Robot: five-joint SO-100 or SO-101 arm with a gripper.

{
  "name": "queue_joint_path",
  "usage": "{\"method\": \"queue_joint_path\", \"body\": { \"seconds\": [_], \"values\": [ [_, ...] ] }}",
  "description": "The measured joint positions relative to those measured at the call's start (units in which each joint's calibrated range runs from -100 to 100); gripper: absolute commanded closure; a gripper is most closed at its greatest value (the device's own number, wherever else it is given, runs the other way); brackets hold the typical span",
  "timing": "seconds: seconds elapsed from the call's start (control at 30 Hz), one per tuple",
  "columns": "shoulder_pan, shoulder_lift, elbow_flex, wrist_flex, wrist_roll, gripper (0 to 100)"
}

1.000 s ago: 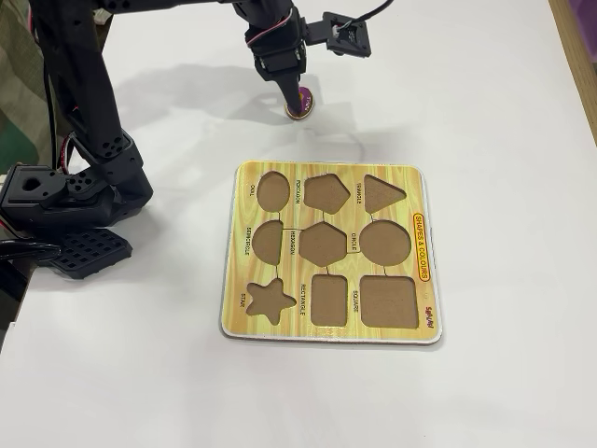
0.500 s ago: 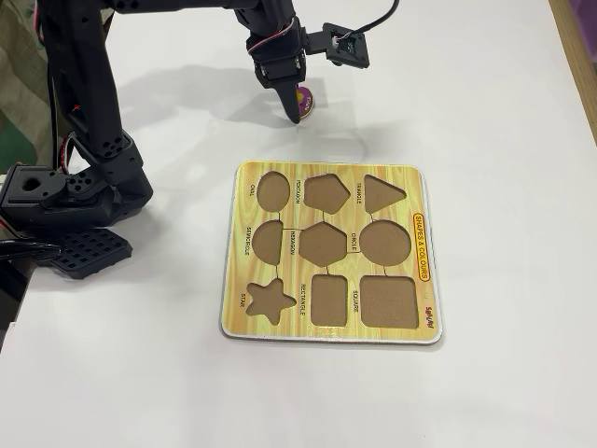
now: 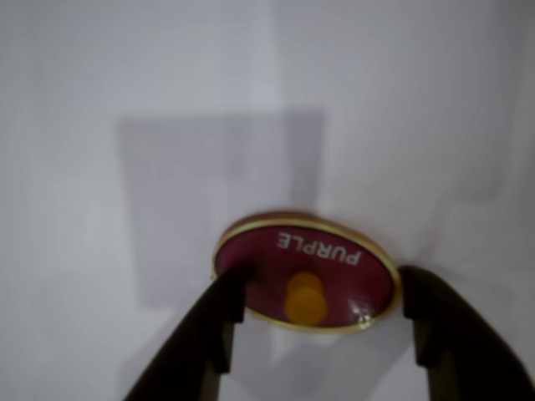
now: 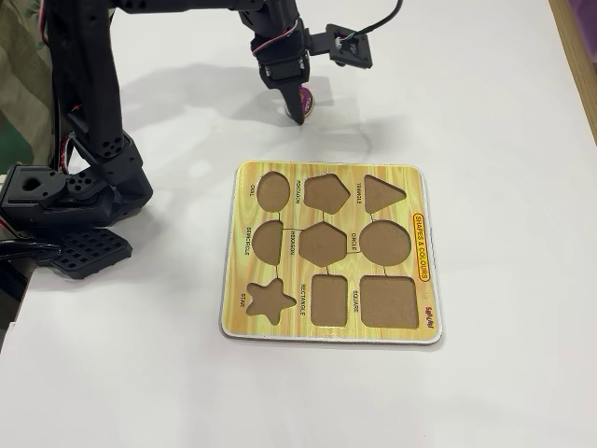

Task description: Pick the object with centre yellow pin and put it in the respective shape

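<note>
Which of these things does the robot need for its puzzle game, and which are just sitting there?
Needed:
purple oval piece with yellow knob
gripper, fingers at either end of the piece
shape board, oval hole empty

Just there:
white table
black arm base

White table (image 4: 504, 112), soft shadows

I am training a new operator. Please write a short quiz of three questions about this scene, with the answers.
1. True or false: a piece already sits in the board.
2. What word is printed on the purple oval piece?
3. The gripper fingers stand: A) on either side of the piece, B) above the star recess, C) far from the piece.

Key: 1 false, all nine recesses are empty; 2 PURPLE; 3 A.
</note>
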Motion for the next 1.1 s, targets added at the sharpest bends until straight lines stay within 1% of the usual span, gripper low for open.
{"method": "queue_joint_path", "body": {
  "seconds": [0.57, 0.8, 1.1],
  "values": [
    [-0.1, 0.2, -0.4, -1.3, -0.1, 79],
    [-2.4, 0.2, -0.4, -1.3, -0.1, 79],
    [-2.9, -1.4, -0.4, -1.3, -0.1, 79]
  ]
}}
